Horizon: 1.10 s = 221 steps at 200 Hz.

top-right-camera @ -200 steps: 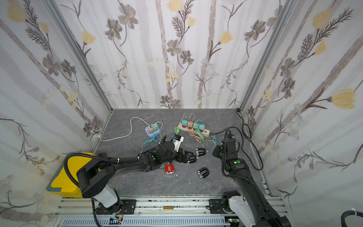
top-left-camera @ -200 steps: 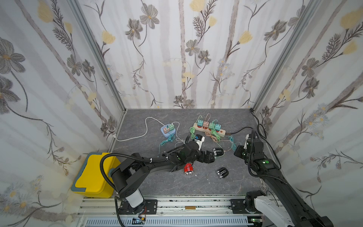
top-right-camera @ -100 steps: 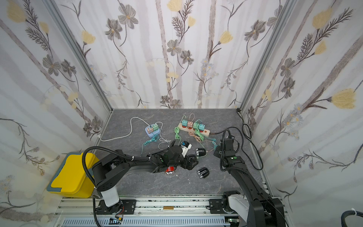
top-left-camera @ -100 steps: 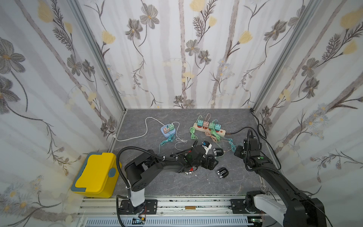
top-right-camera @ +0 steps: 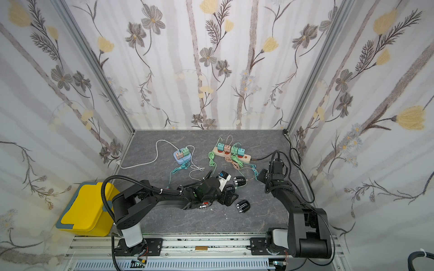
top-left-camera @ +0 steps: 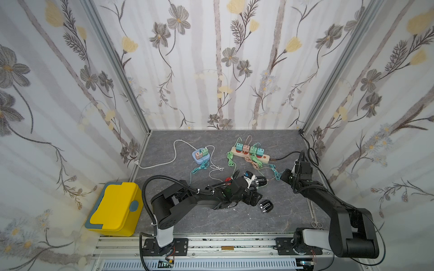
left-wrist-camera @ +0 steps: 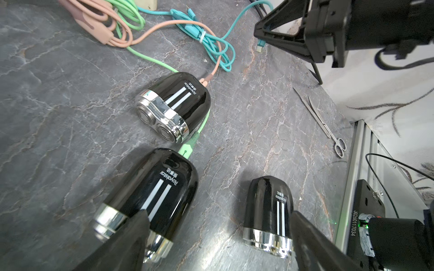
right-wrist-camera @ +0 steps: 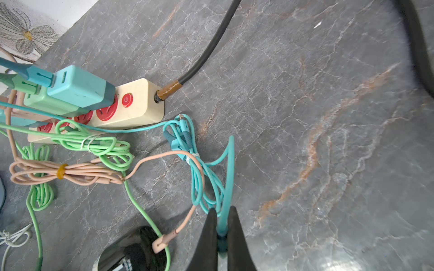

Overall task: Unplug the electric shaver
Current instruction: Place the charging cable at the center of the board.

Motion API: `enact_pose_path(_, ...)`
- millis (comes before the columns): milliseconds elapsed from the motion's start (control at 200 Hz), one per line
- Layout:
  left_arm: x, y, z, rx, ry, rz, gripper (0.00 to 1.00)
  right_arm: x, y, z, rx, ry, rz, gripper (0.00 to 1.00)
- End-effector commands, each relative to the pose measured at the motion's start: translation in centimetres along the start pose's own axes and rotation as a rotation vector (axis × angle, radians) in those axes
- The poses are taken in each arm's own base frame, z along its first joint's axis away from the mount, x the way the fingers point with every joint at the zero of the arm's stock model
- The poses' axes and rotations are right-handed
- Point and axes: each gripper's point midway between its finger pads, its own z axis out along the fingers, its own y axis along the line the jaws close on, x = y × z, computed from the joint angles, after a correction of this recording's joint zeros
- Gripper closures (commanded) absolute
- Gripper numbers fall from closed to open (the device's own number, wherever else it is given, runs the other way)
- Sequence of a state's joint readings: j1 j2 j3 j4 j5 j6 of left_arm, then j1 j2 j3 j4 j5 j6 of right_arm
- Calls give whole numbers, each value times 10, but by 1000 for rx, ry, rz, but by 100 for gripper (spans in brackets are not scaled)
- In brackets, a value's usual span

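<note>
Glossy black plastic, probably light and slick. Sits on the grey marbled tabletop [left-wrist-camera: 58,93] under the wide-spread left gripper [left-wrist-camera: 218,218]: electric shaver [left-wrist-camera: 152,194], mint-green plug [left-wrist-camera: 187,147] at its tail. Best clamped across the body, not the chrome head [left-wrist-camera: 105,221]. Pinched tight in the right gripper [right-wrist-camera: 222,211], a teal cable [right-wrist-camera: 232,154].

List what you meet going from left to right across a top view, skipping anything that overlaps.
yellow box → blue socket cube → beige power strip → right gripper, jaws shut on the teal cable → scissors
</note>
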<state>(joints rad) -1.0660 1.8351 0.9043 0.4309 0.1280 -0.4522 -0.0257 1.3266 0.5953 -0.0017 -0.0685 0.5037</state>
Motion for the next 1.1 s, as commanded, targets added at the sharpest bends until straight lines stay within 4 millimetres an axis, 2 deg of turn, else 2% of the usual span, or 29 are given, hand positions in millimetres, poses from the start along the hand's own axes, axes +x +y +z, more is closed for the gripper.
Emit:
enact_pose_path(0, 35, 20, -2, -77, 128, -46, 9, -11, 18, 9, -107, -12, 2, 99)
enact_pose_path(160, 31, 20, -3, -85, 113, -55, 9, 2, 16, 25, -133, 49, 15, 100)
enact_pose_path(310, 29, 20, -1, -86, 108, -65, 10, 16, 2, 38, -96, 92, 40, 100)
enact_pose_path(460, 30, 20, -2, -85, 114, -69, 10, 18, -7, 48, -77, 98, 79, 100)
enact_pose_path(540, 31, 20, -2, -87, 115, -70, 10, 14, -1, 51, -117, 88, 88, 100)
enact_pose_path(570, 31, 20, -3, -88, 115, -71, 10, 21, -1, 57, -129, 112, 95, 100)
enact_pose_path(659, 29, 22, -5, -91, 112, -81, 10, 22, 9, 59, -188, 126, 99, 100)
enact_pose_path(804, 11, 24, -18, -74, 56, -132, 10, 20, 0, 53, -138, 99, 114, 98)
enact_pose_path(839, 4, 26, -22, -68, 35, -147, 10, 14, -2, 46, -120, 69, 112, 94)
enact_pose_path(904, -8, 27, -30, -51, 0, -168, 9, 12, -6, 38, -89, 47, 108, 74)
enact_pose_path(939, -15, 27, -35, -47, -18, -172, 8, 10, -8, 33, -77, 34, 105, 66)
enact_pose_path(1019, -29, 27, -45, -43, -59, -176, 8, 4, -13, 21, -39, -6, 93, 57)
enact_pose_path(1099, -41, 29, -56, -37, -97, -187, 8, -4, -14, 6, -27, -49, 74, 52)
